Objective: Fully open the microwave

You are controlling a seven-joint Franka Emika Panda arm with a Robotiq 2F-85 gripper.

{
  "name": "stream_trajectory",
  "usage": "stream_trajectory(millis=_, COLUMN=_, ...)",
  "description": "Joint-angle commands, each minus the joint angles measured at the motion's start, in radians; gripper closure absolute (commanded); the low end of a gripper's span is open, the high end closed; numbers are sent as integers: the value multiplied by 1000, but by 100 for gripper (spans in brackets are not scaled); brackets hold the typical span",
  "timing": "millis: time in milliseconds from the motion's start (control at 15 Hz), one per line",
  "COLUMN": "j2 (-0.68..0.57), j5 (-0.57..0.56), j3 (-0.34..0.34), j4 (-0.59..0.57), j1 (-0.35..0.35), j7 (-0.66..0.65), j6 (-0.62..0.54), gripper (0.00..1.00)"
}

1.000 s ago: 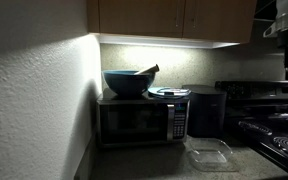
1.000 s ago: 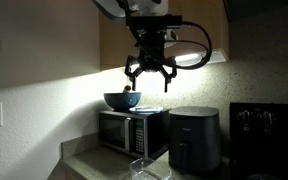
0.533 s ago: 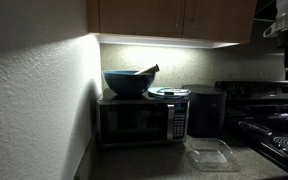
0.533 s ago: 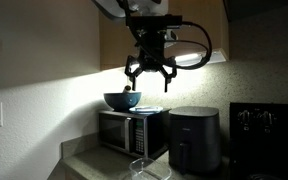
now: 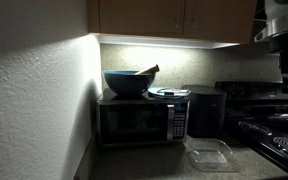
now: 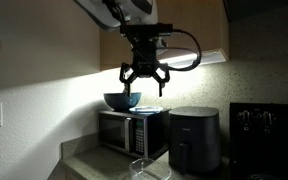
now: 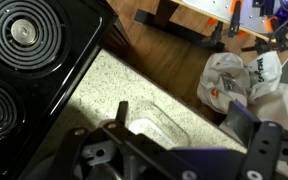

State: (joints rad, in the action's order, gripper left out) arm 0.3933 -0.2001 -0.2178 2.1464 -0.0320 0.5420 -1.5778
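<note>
Well below the tool (image 6: 143,88), its fingers spread apart and empty: the microwave (image 6: 131,133), door closed.

Pale arm (image 6: 117,9), black jaws, a black cable (image 6: 198,52) looping alongside.

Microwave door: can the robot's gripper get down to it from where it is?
Probably yes. The gripper hangs high over the counter, fingers spread and empty, and the blue bowl sits on top of the microwave. The clear container lies low in front, so it likely won't block.
</note>
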Motion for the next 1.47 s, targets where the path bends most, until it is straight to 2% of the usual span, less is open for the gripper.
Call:
stream_trajectory(millis=0, j2=-14, j5=-97, j3=87, j4=74, j1=29, j7=-5, j6=10, gripper=0)
stream_trajectory(millis=200, j2=-35, j5=-134, j3=128, j4=109, j1=69, j7=52, j6=35, gripper=0)
stream_trajectory(millis=267, j2=-30, j5=-96, j3=112, j4=93, j1=55, j7=6, j6=13, gripper=0)
stream_trajectory(millis=533, j2=-38, j5=-98, j3=114, j4=92, j1=60, j7=2, j6=13, gripper=0)
stream_trajectory(millis=867, j2=-38, j5=-1, j3=102, j4=166, j1=76, j7=2, j6=-264, gripper=0)
stream_trajectory(millis=1200, j2=-69, j5=112, j3=98, j4=216, j1=93, j7=33, j6=-460, gripper=0)
stream_trajectory(millis=1267, j2=-74, j5=121, j3=99, j4=216, j1=93, j7=33, j6=-486, gripper=0)
stream_trajectory(millis=1333, j2=-74, j5=85, j3=116, j4=201, j1=81, j7=5, j6=-430, gripper=0)
stream_trajectory(millis=1400, j2=-79, j5=93, j3=116, j4=201, j1=82, j7=5, j6=-449, gripper=0)
